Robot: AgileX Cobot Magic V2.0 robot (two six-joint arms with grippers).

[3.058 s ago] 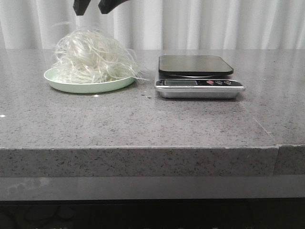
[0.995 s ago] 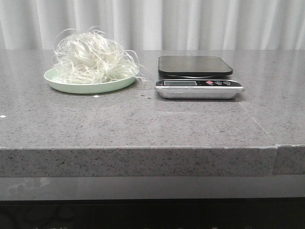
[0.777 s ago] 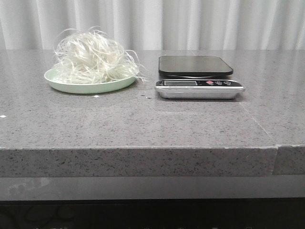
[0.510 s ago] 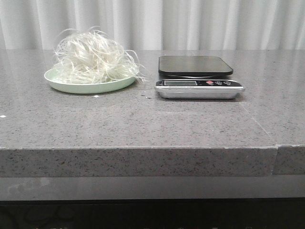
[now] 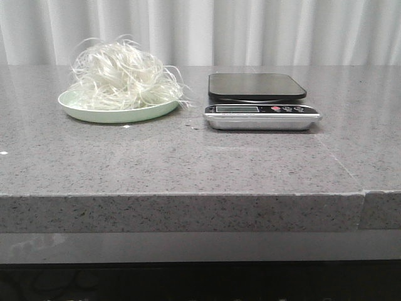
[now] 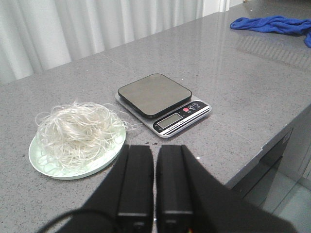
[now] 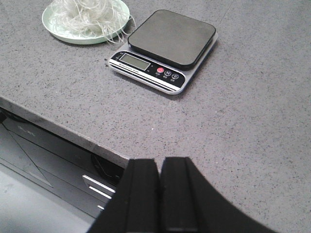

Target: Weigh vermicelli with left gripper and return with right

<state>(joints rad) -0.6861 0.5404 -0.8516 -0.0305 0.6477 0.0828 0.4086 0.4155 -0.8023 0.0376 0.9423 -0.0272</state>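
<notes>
The vermicelli is a fluffy mound of thin white strands heaped on a pale green plate at the table's left. To its right stands a kitchen scale with a bare dark platform. The wrist views show the vermicelli, the plate and the scale too. My left gripper is shut and empty, held back above the table's front. My right gripper is shut and empty, over the table's front edge. Neither gripper shows in the front view.
A blue cloth lies far off on the grey stone table. White curtains hang behind. The table's front edge drops to dark cabinet fronts below.
About three seconds ago a gripper's dark fingertips hung above the vermicelli at the top of the front view; they have since left that view. Nothing has shifted in the last second.
</notes>
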